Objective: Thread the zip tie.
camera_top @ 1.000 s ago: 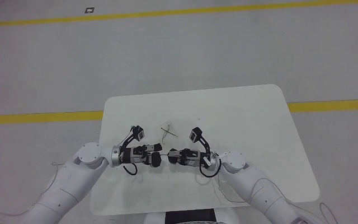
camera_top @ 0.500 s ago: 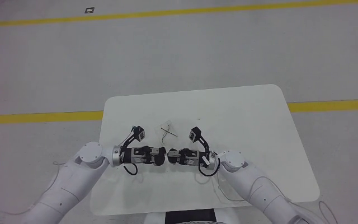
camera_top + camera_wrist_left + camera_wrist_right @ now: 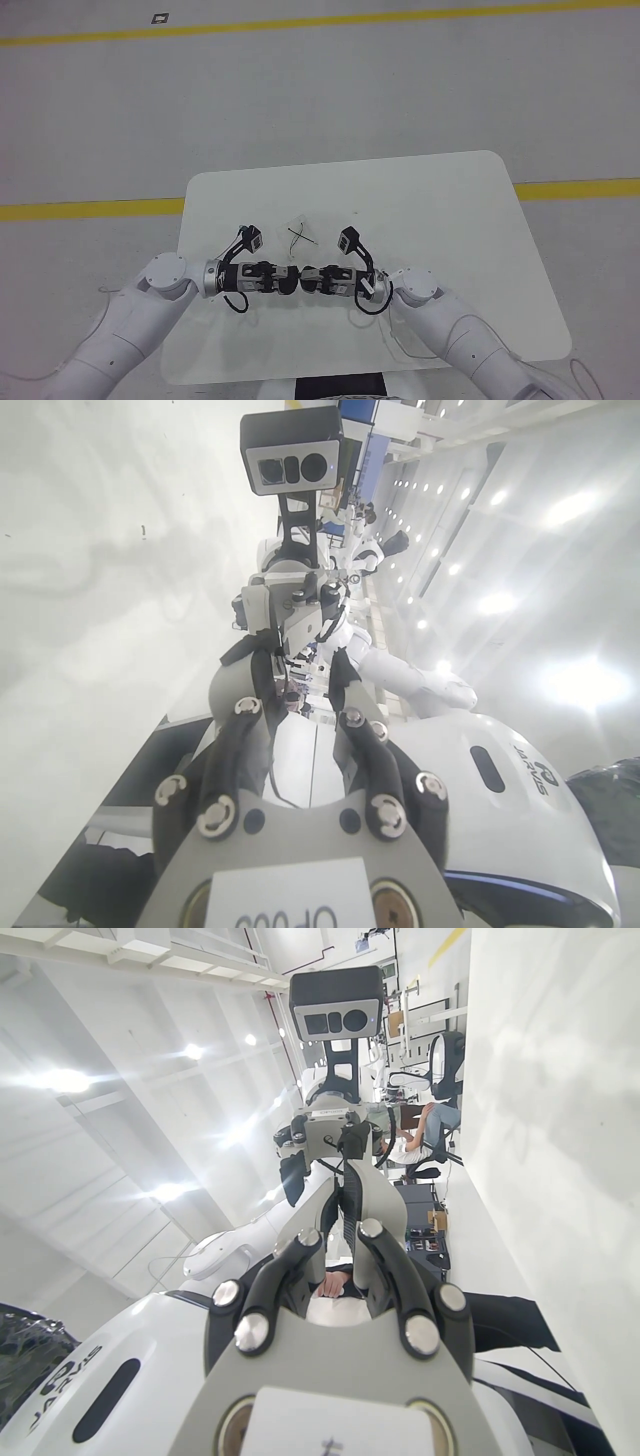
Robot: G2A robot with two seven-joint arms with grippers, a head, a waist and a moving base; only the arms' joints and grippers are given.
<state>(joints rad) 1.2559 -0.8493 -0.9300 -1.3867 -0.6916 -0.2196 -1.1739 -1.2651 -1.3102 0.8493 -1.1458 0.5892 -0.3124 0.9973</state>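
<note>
Black zip tie [image 3: 296,236], white table [image 3: 440,195]

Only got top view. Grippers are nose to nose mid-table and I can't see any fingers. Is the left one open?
Observer: Yes. In the left wrist view the left gripper has its fingers apart, and the room shows through the gap.
Operator: Lined up with the other one?
Observer: Roughly. In the right wrist view the left gripper sits straight ahead of the right gripper, facing it.
Operator: Touching the table?
Observer: No. That same view shows room background between both grippers and the table, so they are held clear of it.
</note>
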